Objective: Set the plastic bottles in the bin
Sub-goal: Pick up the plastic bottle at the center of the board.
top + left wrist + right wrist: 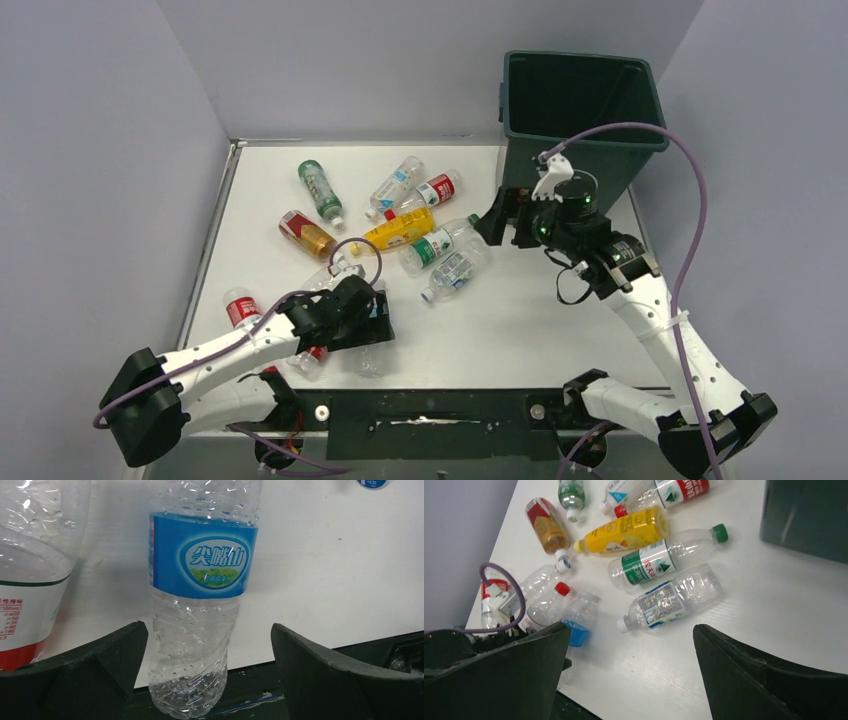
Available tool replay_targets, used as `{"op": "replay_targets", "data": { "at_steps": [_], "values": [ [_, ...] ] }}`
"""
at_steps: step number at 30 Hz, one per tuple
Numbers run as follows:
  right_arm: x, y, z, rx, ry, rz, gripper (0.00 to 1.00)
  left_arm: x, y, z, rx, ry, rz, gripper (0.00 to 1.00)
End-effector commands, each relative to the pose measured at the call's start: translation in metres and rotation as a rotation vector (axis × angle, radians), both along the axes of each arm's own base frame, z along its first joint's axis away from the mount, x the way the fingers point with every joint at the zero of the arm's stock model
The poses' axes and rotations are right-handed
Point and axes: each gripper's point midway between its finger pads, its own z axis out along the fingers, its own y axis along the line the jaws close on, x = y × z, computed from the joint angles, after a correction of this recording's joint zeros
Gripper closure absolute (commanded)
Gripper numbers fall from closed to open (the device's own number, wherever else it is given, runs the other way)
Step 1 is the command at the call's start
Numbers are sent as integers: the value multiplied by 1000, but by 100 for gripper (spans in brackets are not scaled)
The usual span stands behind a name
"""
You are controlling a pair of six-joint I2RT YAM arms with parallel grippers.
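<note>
My left claw is spread wide, a finger either side of the blue-label bottle lying at the near left. I'd sink lower, centre below the label, then close gently. My right claw, also spread and empty, hangs beside the bin.

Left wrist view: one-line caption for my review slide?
Left gripper, open, fingers either side of a clear blue-labelled bottle on the white table; red-and-white-labelled bottle at frame left.
</note>
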Motion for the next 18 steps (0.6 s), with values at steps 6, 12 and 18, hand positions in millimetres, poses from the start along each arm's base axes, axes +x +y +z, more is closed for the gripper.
{"op": "replay_targets", "data": {
  "at_steps": [6,12,18],
  "values": [
    [-25,33,-40,64,35,36,1,10,-29,0,-50,-52,-41,18],
    [-32,41,-60,69,73,54,1,11,-36,6,-69,-67,-53,44],
    [-35,45,-66,62,88,63,1,11,-41,6,-73,-65,-72,63]
  ]
}}
